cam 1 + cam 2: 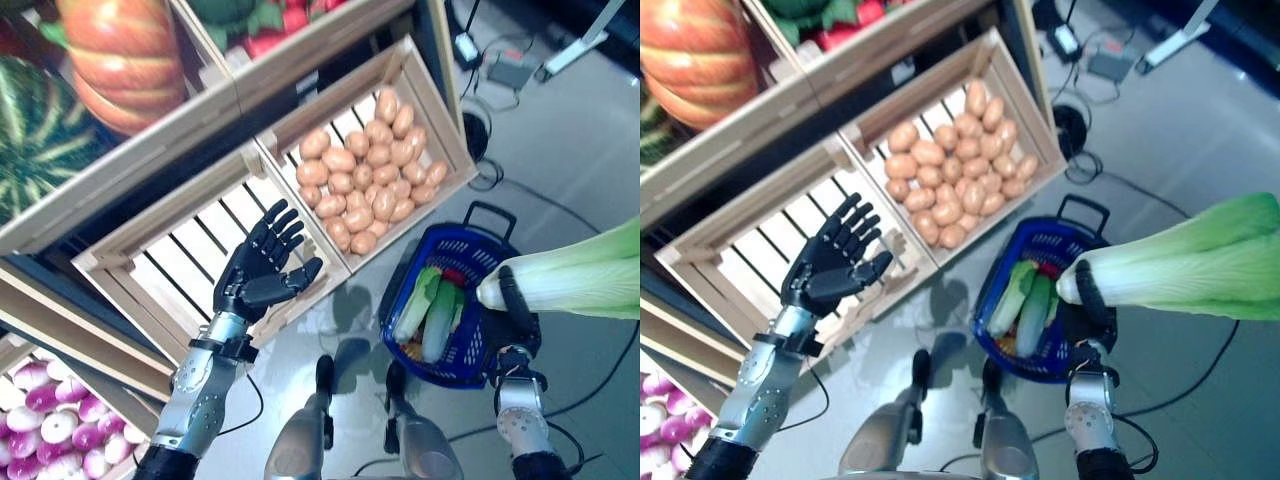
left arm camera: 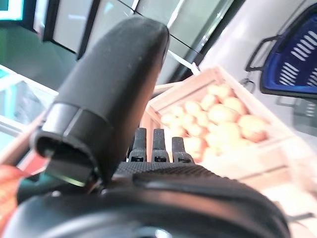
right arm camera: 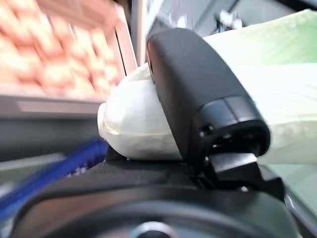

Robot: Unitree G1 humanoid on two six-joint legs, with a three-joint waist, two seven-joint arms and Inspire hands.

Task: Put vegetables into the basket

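My right hand (image 1: pixel 518 318) is shut on a large pale-green cabbage (image 1: pixel 580 275), white at its stem end; in the right wrist view its thumb (image 3: pixel 198 94) curls over that cabbage (image 3: pixel 143 124). The hand holds it just to the right of a blue plastic basket (image 1: pixel 478 262) on the floor, with green vegetables (image 1: pixel 432 312) and something red inside. My left hand (image 1: pixel 262 262) hovers open, fingers spread, over an empty slatted wooden crate (image 1: pixel 180 262).
A crate of potatoes (image 1: pixel 368 170) stands beside the empty one. Above are a pumpkin (image 1: pixel 125 60), a watermelon (image 1: pixel 40 135) and red-green produce (image 1: pixel 265 25). Purple-white turnips (image 1: pixel 45 425) lie at lower left. Cables and a power brick (image 1: pixel 505 70) lie on the floor.
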